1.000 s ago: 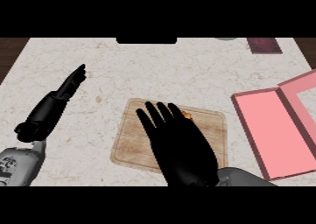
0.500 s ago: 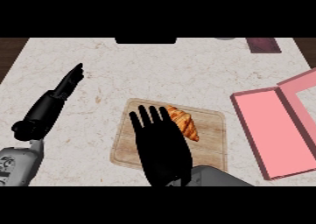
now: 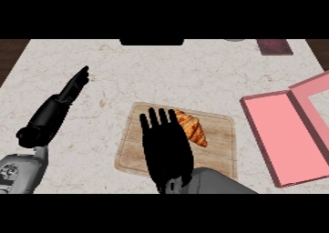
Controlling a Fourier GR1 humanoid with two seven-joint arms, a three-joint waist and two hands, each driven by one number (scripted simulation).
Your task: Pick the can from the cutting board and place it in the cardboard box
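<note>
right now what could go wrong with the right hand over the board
The item on the cutting board looks like a croissant, not a can, so the task name may mislead. The open right hand hides part of it, so a grasp could miss. The pink box lies far right, making for a long carry.

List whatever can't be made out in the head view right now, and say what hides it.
- The orange item on the cutting board: its left side is behind the right hand; it does not look like a can.
- The pink box: its raised lid runs off the right edge.
- The dark object at the counter's far edge: cut off at the top, too small to identify.
- The left hand: seen edge-on, palm hidden.
</note>
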